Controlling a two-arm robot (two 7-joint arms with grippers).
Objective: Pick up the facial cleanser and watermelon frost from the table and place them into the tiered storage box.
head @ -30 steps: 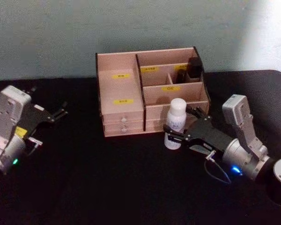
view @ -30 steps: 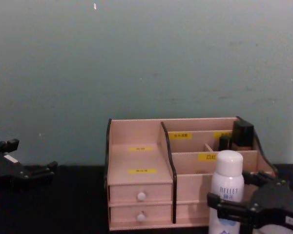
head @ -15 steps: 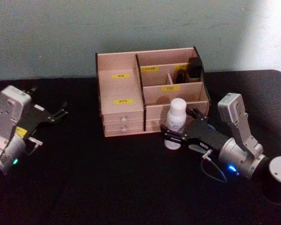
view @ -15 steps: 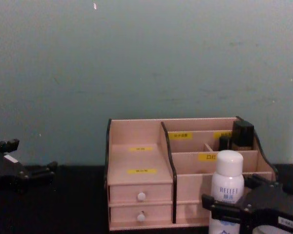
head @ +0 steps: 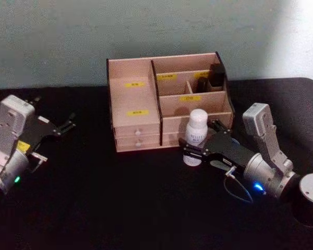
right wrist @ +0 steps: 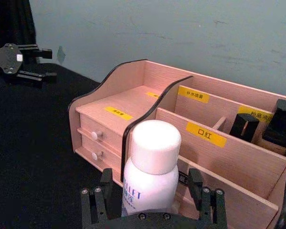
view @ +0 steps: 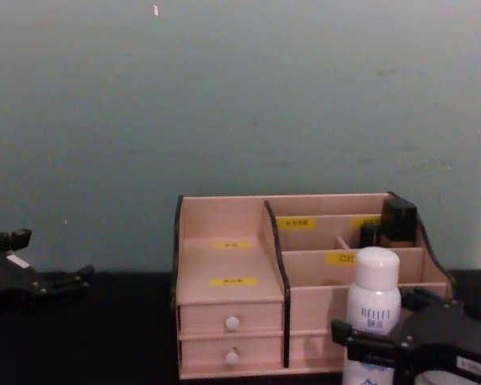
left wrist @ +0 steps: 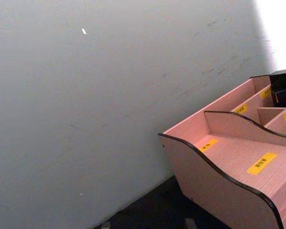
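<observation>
1. Right end effector [head: 198,140] is spread open, its fingers [right wrist: 96,206] flanking the lower body of the white cleanser bottle [head: 196,130] with a slim gap on either side.
2. The bottle stands upright on the black worktop [head: 120,198], just in front of the right half of the wooden storage box [head: 135,99].
3. Left end effector [head: 67,124] sits well apart at the worktop's left side, fingers spread, holding nothing.

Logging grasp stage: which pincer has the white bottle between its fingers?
The right pincer, open around the facial cleanser; the left pincer rests apart, at the table's far left.
</observation>
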